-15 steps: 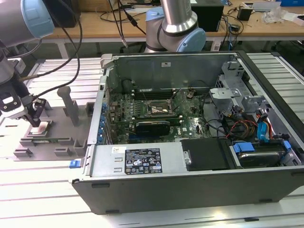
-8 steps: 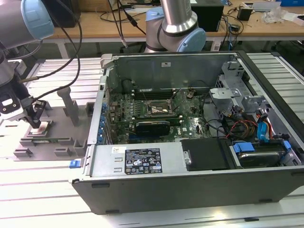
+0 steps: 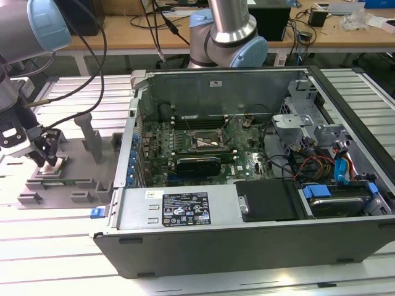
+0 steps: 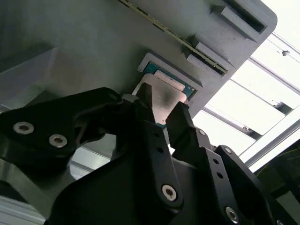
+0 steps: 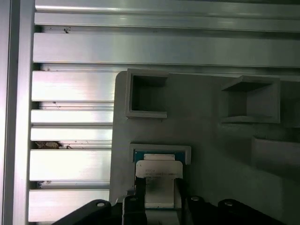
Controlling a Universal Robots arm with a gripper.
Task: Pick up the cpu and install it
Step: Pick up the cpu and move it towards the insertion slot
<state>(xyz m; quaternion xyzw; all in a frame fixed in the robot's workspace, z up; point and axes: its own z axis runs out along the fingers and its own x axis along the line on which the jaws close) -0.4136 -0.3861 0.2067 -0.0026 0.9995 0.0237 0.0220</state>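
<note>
At the middle left of the exterior view, the arm reaches down over a grey tray (image 3: 80,154) that lies on the slatted metal desk (image 3: 49,246). Its end effector (image 3: 48,161) is set on the cpu (image 3: 52,168) near the tray's edge on the exterior view's left. In both wrist views the cpu (image 4: 165,98) (image 5: 158,180) lies flat in a shallow square recess of the tray (image 4: 93,47) (image 5: 206,140), its silver-grey top facing up. The end effector (image 4: 163,105) (image 5: 158,190) is opening around it, its dark fingers (image 4: 146,101) at opposite edges of the chip. The cpu appears seated in the recess, not lifted. In the centre and right of the exterior view stands the open computer case (image 3: 247,222), well apart from the cpu. The dark motherboard socket (image 3: 207,143) lies in the middle of its board.
</note>
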